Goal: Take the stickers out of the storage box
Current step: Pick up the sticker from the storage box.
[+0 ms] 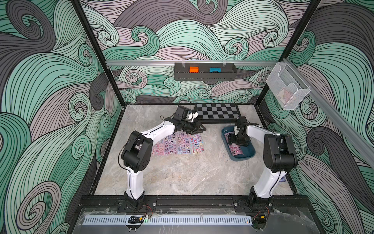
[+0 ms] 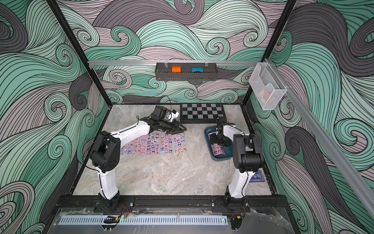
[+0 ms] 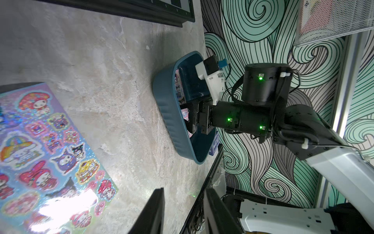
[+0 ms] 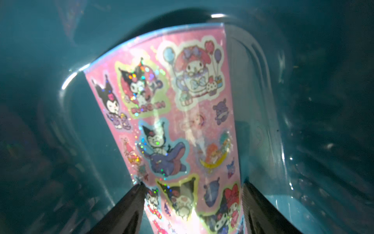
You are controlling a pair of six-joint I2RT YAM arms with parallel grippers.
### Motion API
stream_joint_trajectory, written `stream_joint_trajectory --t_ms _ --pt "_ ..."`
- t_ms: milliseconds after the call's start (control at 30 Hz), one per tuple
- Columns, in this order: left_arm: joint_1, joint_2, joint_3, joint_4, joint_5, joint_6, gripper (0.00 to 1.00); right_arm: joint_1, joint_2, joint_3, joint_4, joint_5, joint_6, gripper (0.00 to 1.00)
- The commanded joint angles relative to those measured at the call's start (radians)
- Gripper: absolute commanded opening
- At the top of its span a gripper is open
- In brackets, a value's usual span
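Right fingers [image 4: 125,212] stand parted astride a pink cartoon sticker sheet [image 4: 178,121], one at each long edge, inside the shallow dark teal plastic storage box [image 1: 250,152] at the tabletop's [image 1: 182,174] right; the sheet runs lengthwise away from them. Left fingers [image 3: 151,212], also open, hover well apart.

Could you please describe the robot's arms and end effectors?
The left arm and right arm have white links, bulky black joints and thin black cables. The right wrist shows green lights. The left end effector and right end effector are black, with flat fingers.
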Motion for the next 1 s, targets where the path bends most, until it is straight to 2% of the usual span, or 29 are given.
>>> stream_joint_trajectory --t_ms 0,167,433,633,967 --pt "0.062 -0.070 -0.039 -0.019 0.020 0.037 0.37 -0.008 -0.023 -0.042 -0.035 -0.051 0.018 0.71" --pt "0.125 -0.133 -0.081 -0.044 0.024 0.061 0.38 -0.009 -0.073 -0.050 -0.035 -0.061 0.022 0.52" --pt "0.189 -0.187 -0.120 -0.038 0.041 0.061 0.38 -0.016 -0.158 -0.072 -0.045 -0.067 0.028 0.44" --pt "0.192 -0.181 -0.118 -0.034 0.051 0.057 0.38 -0.029 -0.219 -0.075 -0.064 -0.081 0.026 0.43" --pt "0.190 -0.175 -0.128 -0.002 0.071 0.030 0.38 -0.033 -0.262 -0.078 -0.064 -0.117 0.029 0.35"
